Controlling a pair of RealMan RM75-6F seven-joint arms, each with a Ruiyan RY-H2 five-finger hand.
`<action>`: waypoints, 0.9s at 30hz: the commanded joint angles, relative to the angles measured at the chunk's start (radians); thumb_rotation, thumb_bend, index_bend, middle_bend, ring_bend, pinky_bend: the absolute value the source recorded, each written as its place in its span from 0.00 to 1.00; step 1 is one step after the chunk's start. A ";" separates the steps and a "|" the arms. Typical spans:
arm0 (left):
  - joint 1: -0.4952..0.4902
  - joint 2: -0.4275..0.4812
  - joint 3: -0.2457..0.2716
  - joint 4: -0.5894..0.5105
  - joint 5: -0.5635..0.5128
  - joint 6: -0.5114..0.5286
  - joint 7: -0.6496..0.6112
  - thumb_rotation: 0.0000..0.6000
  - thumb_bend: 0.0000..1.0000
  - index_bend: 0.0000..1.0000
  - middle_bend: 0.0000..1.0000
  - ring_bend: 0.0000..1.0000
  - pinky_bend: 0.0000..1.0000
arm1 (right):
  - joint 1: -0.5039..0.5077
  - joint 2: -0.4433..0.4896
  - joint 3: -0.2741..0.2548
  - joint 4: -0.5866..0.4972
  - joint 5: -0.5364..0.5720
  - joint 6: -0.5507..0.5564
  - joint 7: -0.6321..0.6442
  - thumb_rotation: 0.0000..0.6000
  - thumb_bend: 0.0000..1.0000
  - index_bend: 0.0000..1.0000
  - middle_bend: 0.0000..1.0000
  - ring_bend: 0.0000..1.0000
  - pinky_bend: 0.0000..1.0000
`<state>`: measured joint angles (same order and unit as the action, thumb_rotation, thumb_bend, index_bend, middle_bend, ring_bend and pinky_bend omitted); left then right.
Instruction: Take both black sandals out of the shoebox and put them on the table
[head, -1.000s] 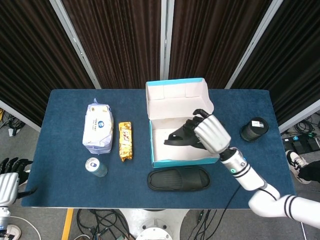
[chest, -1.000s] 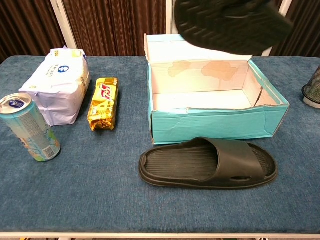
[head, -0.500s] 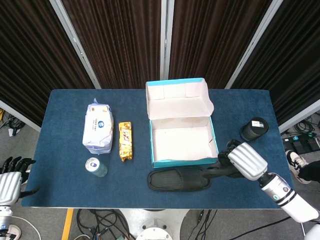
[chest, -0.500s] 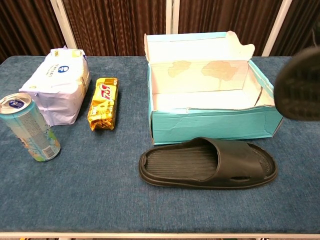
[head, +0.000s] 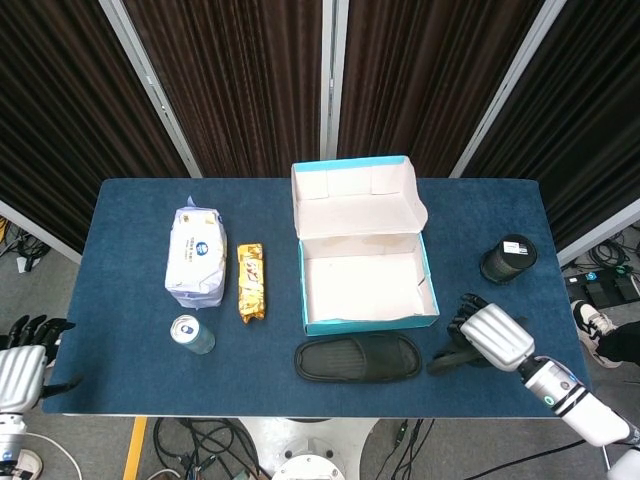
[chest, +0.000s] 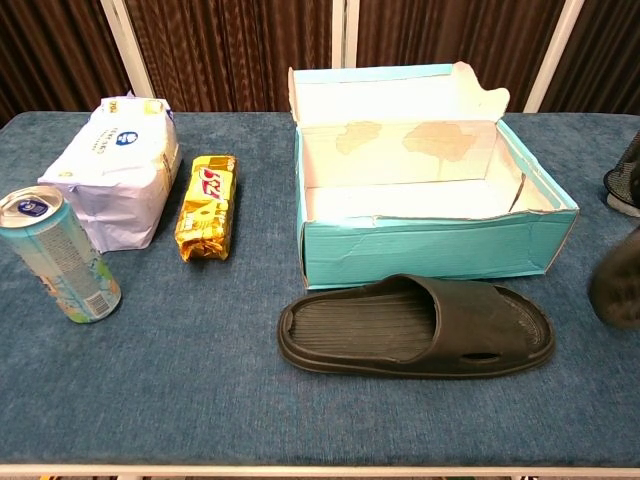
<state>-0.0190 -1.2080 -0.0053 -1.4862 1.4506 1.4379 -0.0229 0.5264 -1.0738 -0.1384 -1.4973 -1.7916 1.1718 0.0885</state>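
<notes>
A blue table (head: 130, 300) seen from above and from chest height. The right robot hand (head: 492, 337) is low over the table's near right part, fingers curled around a black sandal (head: 447, 352), which shows as a dark shape beneath and to the left of the palm. In the chest view only a blurred dark edge of this sandal (chest: 617, 285) appears at the right border, so whether it touches the table cannot be told.

Just left of that robot hand, a second sandal (head: 357, 357) lies flat on the table, sole down, lengthwise along the near edge. Beyond it, touching or nearly so, stands the shoebox (head: 424, 268), teal outside and white inside, its lid standing open at the back and nothing inside.

Beyond the right robot hand, near the far right, stands a dark cylinder (head: 508, 258). Well to its left are a gold snack pack (head: 250, 281), a white wipes pack (head: 195, 257) and a can (head: 190, 334).

The left robot hand (head: 20, 362) is at the lower left corner of the head view, off the table, holding nothing, fingers spread.
</notes>
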 joint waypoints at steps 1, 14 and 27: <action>0.001 0.000 0.001 0.002 -0.003 -0.003 0.000 1.00 0.00 0.23 0.18 0.09 0.06 | -0.009 -0.041 0.014 0.030 0.038 -0.045 -0.087 1.00 0.03 0.09 0.07 0.00 0.00; -0.004 -0.005 -0.004 0.009 -0.004 -0.001 -0.005 1.00 0.00 0.23 0.18 0.09 0.06 | -0.062 -0.015 0.091 -0.038 0.122 0.054 -0.084 1.00 0.02 0.00 0.00 0.00 0.00; 0.001 -0.055 -0.032 0.050 0.032 0.090 0.023 1.00 0.00 0.23 0.18 0.09 0.05 | -0.346 -0.019 0.088 -0.086 0.217 0.399 0.076 1.00 0.14 0.10 0.10 0.01 0.04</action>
<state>-0.0209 -1.2549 -0.0330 -1.4421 1.4761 1.5155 -0.0070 0.2170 -1.0946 -0.0376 -1.5685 -1.5808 1.5374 0.1295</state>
